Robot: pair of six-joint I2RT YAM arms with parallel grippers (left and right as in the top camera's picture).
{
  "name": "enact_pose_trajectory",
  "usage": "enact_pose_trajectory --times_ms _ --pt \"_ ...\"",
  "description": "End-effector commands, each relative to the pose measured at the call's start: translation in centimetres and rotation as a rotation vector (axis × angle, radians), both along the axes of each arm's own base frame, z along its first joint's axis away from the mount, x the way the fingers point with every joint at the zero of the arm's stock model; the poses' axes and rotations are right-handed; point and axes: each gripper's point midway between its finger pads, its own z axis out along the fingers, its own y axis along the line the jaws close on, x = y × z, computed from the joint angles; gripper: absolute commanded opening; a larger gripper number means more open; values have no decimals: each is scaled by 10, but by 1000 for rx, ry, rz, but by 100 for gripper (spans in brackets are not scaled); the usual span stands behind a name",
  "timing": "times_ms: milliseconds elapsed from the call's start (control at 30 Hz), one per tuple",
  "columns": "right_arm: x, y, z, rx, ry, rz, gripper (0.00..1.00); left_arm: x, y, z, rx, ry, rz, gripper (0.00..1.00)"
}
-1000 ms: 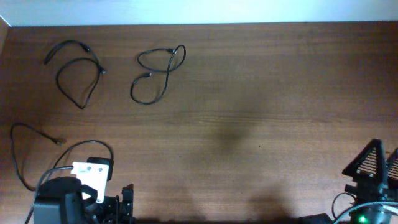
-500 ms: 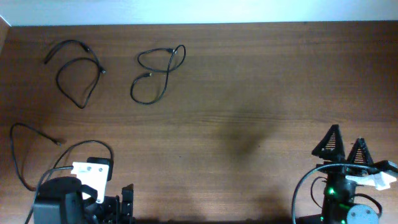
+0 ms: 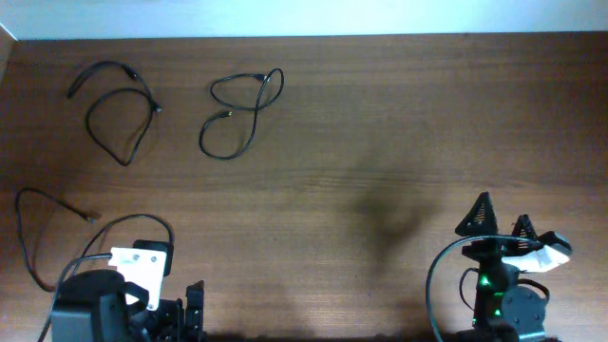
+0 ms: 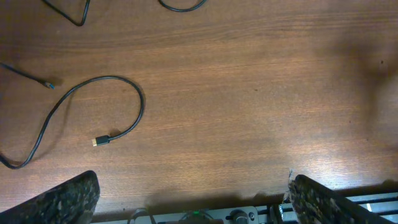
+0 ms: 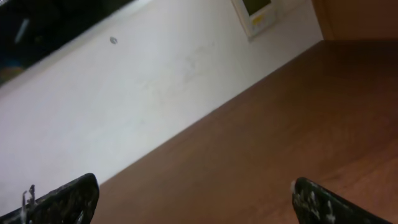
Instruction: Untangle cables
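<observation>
Three thin black cables lie apart on the wooden table. One looped cable [image 3: 119,109] is at the far left. A figure-eight cable [image 3: 237,112] lies right of it. The third cable [image 3: 24,237] curves along the left edge near my left arm, and it also shows in the left wrist view [image 4: 93,106] with its plug end on the wood. My left gripper [image 4: 193,199] is open and empty at the table's front left edge. My right gripper [image 3: 501,220] is open and empty at the front right, and in the right wrist view [image 5: 193,199] it faces bare table and wall.
A white wall [image 5: 124,93] runs along the far side of the table, with a small white panel [image 5: 258,15] on it. A thicker black arm wire [image 3: 123,233] loops near the left arm's base.
My right arm has moved left and further onto the table, turning its open gripper. The left arm and the three cables have not moved.
</observation>
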Motion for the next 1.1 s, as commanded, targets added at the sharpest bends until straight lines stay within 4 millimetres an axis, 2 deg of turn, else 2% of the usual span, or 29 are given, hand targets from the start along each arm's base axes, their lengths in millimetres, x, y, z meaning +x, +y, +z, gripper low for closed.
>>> enact_pose_trajectory --times_ms 0,33,1067 --pt "5 0 -21 -5 17 -1 98 0 -1 1 -12 -7 3 99" --pt "6 0 -34 -8 43 -1 98 0 -1 1 -12 -7 3 99" --pt "8 0 -34 -6 28 -2 98 0 -1 1 -12 -7 2 99"
